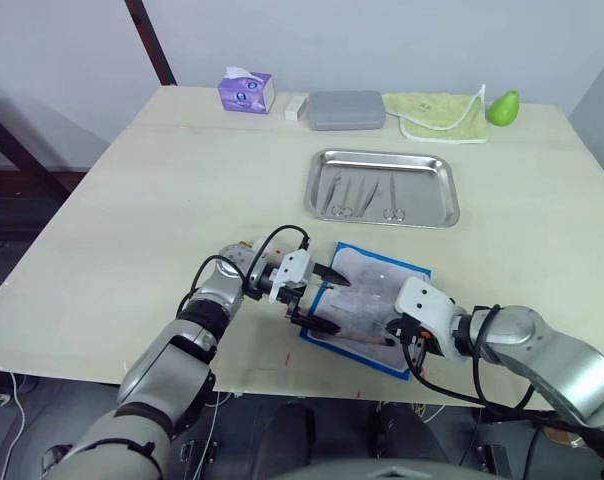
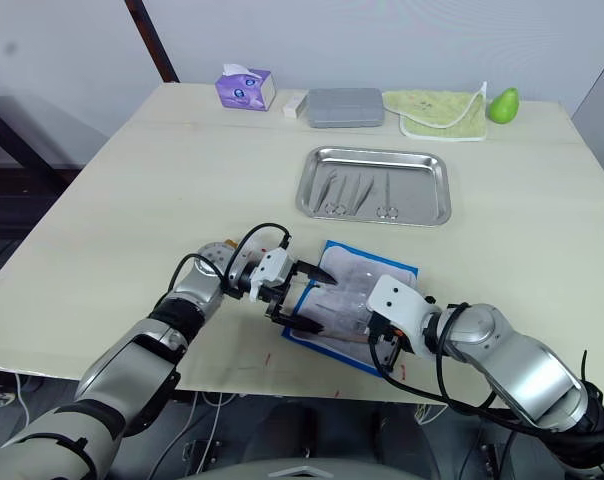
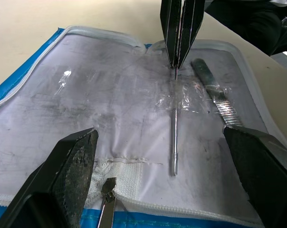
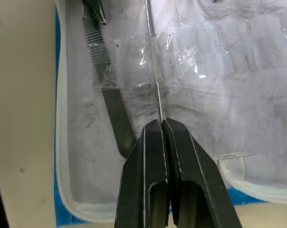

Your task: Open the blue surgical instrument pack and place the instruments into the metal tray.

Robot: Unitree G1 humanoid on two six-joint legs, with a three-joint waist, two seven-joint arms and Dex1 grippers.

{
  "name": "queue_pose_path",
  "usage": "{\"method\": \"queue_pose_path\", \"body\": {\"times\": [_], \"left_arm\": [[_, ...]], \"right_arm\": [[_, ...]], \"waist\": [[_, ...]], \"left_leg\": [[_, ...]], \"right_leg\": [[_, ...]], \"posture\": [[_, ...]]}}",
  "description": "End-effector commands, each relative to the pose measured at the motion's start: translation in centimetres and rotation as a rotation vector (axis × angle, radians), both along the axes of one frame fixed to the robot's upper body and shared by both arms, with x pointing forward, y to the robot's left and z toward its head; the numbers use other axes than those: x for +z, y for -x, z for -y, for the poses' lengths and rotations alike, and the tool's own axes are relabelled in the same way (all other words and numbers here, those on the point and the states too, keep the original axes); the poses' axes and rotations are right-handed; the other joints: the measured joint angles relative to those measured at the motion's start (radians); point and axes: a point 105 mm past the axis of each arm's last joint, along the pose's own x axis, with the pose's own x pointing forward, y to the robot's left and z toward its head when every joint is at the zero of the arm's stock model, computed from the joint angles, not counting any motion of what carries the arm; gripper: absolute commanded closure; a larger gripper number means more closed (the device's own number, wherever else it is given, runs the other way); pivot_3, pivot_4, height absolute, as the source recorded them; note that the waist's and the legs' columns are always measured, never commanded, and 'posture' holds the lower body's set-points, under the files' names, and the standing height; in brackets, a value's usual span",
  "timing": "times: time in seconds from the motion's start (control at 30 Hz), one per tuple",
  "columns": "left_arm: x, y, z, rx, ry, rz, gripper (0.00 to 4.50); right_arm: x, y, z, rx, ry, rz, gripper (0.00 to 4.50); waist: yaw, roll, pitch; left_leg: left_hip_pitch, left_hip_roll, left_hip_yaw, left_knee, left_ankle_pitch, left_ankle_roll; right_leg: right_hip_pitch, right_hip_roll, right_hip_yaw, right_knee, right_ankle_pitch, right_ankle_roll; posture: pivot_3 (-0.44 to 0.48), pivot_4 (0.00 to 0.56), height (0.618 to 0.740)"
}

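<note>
Rod (image 4: 155,76) end hidden betw. pinched R hand (image 4: 161,124) fingers.

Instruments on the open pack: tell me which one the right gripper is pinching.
The thin silver rod, clamped at its end by the right gripper; the flat dark-handled tool lies untouched beside it.

Both arms have rounded silver-grey metallic shells, with darker grey segments at the joints. Black cables loop in the open along each forearm and wrist. The left gripper (image 1: 320,299) carries a white housing at the wrist, with small orange-red fittings beside it, and two black fingers (image 3: 72,175) that are broad, wedge-shaped and rough-textured on the faces. The right gripper (image 4: 162,124) has a smooth white rounded housing and two black fingers with recessed slots along their backs.
</note>
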Motion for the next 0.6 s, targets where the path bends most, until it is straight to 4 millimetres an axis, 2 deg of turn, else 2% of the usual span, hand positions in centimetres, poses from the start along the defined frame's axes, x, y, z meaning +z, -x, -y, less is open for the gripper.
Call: {"method": "queue_pose_path", "body": {"times": [0.03, 0.6], "left_arm": [[-2.2, 1.4, -0.4, -0.041, -0.071, -0.086, 0.00], [-2.2, 1.5, 0.0, -0.053, -0.072, -0.084, 0.00]], "right_arm": [[1.3, -0.2, 0.0, 0.007, 0.009, 0.043, 4.48], [3.0, -0.4, 0.1, 0.020, 0.047, 0.048, 4.48]], "waist": [[0.000, 0.000, 0.000], [0.001, 0.001, 0.001]], "left_leg": [[0.000, 0.000, 0.000, 0.000, 0.000, 0.000], [-0.001, 0.001, 0.000, 0.000, 0.000, 0.000]], "right_leg": [[0.000, 0.000, 0.000, 0.000, 0.000, 0.000], [0.000, -0.001, 0.000, 0.000, 0.000, 0.000]], "posture": [[0.000, 0.150, 0.736], [0.000, 0.150, 0.736]]}}
